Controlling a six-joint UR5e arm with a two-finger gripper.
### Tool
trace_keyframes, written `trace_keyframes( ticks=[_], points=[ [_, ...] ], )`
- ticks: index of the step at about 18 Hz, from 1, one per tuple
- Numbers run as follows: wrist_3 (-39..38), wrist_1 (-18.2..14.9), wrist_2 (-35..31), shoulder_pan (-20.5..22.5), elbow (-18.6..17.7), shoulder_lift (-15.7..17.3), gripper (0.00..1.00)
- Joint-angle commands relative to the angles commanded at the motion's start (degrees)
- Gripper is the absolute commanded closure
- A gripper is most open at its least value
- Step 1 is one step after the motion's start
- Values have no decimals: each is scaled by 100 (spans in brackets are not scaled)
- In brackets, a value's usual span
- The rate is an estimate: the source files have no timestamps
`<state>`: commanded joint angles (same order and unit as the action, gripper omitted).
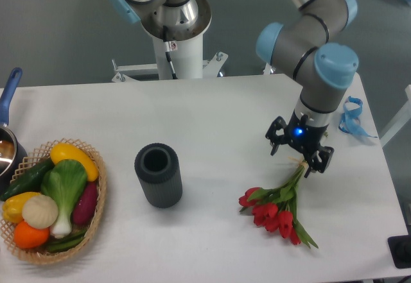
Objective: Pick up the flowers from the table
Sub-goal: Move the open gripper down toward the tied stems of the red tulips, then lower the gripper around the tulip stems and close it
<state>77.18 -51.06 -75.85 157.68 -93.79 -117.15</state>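
The flowers (276, 207), a bunch of red tulips with green leaves and long green stems, lie on the white table (212, 116) at the right front, heads toward the front edge. My gripper (298, 158) hangs open directly over the upper stems, its two fingers straddling them. The stem ends are hidden under the gripper. Nothing is held.
A dark ribbed cylinder vase (158, 174) stands left of the flowers. A wicker basket of vegetables (51, 199) sits at the front left, a pot with a blue handle (8, 100) behind it. A curly blue ribbon (352, 117) lies at the right edge.
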Motion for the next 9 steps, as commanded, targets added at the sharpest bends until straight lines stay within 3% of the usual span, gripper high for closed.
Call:
trace_keyframes(
  ticks=[9],
  points=[
    [-81,44,-44,-18,141,-396,0]
  ],
)
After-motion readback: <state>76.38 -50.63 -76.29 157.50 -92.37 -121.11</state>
